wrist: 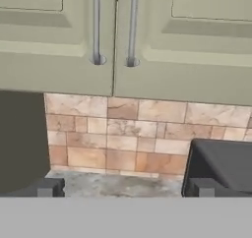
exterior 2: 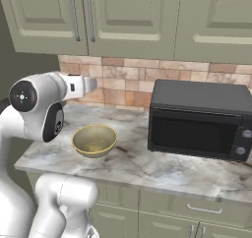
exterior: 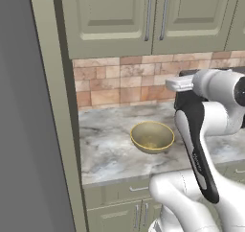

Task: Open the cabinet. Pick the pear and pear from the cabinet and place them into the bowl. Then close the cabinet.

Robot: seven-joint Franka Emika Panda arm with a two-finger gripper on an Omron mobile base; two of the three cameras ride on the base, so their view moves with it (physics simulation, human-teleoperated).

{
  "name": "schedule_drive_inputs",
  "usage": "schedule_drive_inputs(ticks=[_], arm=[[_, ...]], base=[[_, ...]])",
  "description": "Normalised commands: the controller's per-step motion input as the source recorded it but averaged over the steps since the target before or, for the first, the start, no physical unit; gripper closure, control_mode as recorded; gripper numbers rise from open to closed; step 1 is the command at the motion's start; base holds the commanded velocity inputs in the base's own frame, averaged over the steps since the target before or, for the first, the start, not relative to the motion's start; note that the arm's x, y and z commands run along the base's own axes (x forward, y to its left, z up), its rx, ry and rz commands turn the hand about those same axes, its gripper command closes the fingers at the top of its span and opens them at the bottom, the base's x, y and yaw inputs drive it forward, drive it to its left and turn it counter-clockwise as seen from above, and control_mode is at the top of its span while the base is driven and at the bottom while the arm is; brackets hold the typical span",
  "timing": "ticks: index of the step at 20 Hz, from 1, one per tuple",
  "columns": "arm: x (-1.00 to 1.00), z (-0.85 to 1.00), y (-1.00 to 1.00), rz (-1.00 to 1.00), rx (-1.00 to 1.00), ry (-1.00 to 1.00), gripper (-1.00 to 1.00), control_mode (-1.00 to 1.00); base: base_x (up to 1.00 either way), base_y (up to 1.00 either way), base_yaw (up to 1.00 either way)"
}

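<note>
Cabinet (wrist: 115, 40) doors shut, claw (wrist: 123, 187) spread wide, aimed at backsplash (wrist: 123, 133) below

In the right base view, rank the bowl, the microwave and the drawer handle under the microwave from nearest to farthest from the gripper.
1. and 2. The bowl, just below the gripper, and the microwave, to the right of it: too close to call.
3. The drawer handle, low on the right below the counter edge: farthest.

The closed cabinet (wrist: 162, 60) doors with two bar handles (wrist: 96, 25) hang above a tiled backsplash (wrist: 118, 133).
</note>
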Motion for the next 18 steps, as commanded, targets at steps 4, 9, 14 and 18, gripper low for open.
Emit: schedule_drive_inputs(ticks=[4, 9, 14, 18], arm=[[-0.12, 0.55, -0.01, 0.0, 0.0, -0.31, -1.0, -1.0], [-0.05, 0.52, 0.0, 0.0, 0.0, -0.24, -1.0, -1.0], [0.0, 0.43, -0.01, 0.0, 0.0, -0.16, -1.0, -1.0], [0.0, 0.48, 0.0, 0.03, 0.0, -0.12, -1.0, -1.0]], base=[[0.0, 0.0, 0.0], [0.0, 0.0, 0.0], [0.0, 0.0, 0.0], [0.0, 0.0, 0.0]])
